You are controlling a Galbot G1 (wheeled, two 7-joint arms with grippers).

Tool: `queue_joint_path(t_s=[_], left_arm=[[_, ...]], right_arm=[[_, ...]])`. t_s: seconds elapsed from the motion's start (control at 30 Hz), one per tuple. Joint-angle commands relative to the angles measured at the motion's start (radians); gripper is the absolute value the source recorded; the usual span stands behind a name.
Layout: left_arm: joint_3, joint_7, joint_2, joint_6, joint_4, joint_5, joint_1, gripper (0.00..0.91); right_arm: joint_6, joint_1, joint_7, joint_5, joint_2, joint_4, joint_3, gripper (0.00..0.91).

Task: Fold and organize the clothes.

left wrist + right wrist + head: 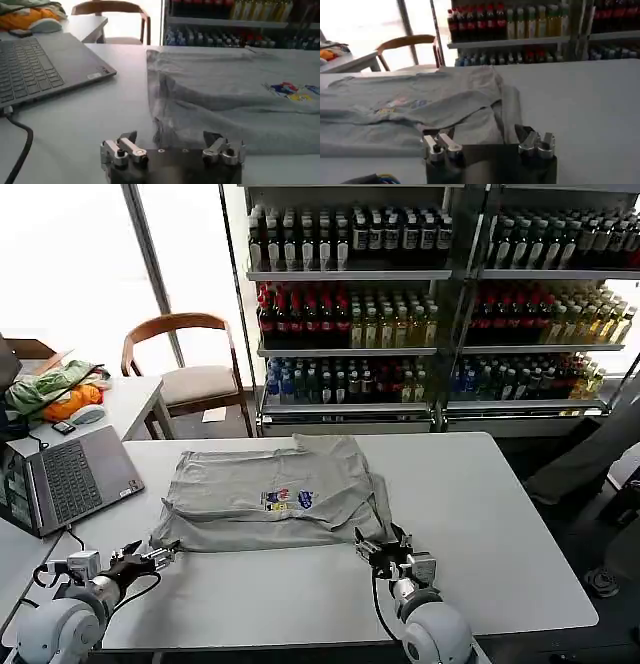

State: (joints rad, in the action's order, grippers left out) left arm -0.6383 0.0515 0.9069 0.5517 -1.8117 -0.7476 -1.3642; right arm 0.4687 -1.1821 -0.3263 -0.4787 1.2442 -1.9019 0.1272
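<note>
One piece of the clothes, a light grey shirt (pixel 270 484) with a small multicoloured chest print (pixel 288 500), lies partly folded on the white table (pixel 480 514). My left gripper (pixel 165 556) is at the shirt's near left corner, and it is open. In the left wrist view the gripper (pixel 170 139) has that corner of the shirt (pixel 225 100) just ahead of its gap. My right gripper (pixel 380 549) is open at the near right corner. In the right wrist view the gripper (pixel 485 136) faces the shirt's (pixel 420 105) bunched sleeve and hem.
An open laptop (pixel 70 479) sits at the table's left with a cable running off it. A green-and-orange cloth bundle (pixel 50 389) lies on a side table, with a wooden chair (pixel 195 364) behind. Shelves of bottles (pixel 420 294) stand beyond the far edge.
</note>
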Motion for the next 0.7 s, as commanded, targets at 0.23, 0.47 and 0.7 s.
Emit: queue_joint_path(t_s=[0.23,0.47,0.7], left_arm=[[0.006,0.002,-0.001,-0.006,0.037,-0.021,0.020,0.222],[0.014,-0.003,-0.008,-0.010,0.068,-0.037,0.039,0.000],[0.035,0.000,-0.003,-0.019,0.073,-0.038,0.061,0.000]], right_arm=[[0.032,0.015,-0.014,-0.037,0.013,0.055,-0.022,0.000],[0.039,0.021,-0.018,-0.047,0.012,0.069,-0.019,0.000],[0.038,0.028,-0.008,-0.060,-0.005,0.066,-0.008,0.000]])
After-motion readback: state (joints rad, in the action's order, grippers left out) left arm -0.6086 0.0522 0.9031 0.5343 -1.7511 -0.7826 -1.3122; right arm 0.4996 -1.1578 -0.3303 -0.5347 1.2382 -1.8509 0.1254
